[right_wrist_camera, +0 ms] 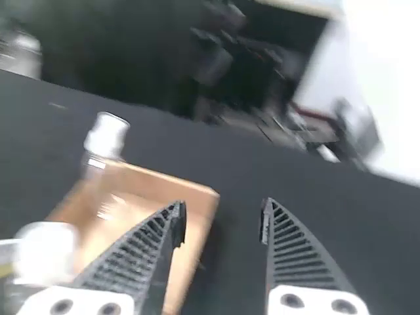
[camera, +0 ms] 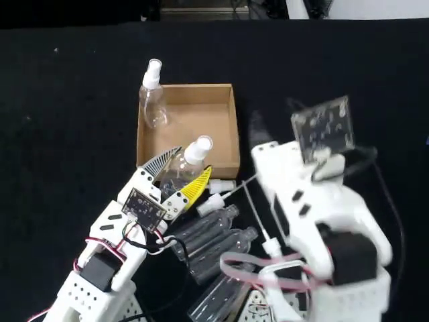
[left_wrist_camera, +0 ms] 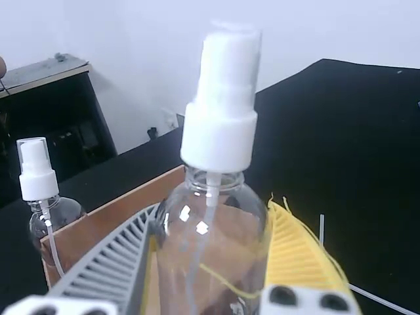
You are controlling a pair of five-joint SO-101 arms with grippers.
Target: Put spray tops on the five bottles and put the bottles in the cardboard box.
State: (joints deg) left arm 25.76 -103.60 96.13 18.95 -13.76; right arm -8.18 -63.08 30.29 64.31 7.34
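The cardboard box [camera: 198, 114] is showing plain tan-brown inside and out. Around it the table [camera: 67, 100] is lying flat black. Inside the box, the corner bottle [camera: 153, 100] is showing a clear body under a white spray top. At the box's near wall, the gripped bottle [camera: 188, 161] is wearing the same clear and white. The left gripper [camera: 193, 159] around it is showing grey ribbing on one side and yellow ribbing on the other. The right gripper [right_wrist_camera: 223, 205] is showing black ribbing. Just outside the box's near wall, the loose spray tops [camera: 212, 203] are showing white and the bare bottles [camera: 211, 228] clear. The left arm [camera: 100, 268] and right arm [camera: 315, 201] are showing white shells with black motors, and red wires [camera: 231, 263] are looping over them.
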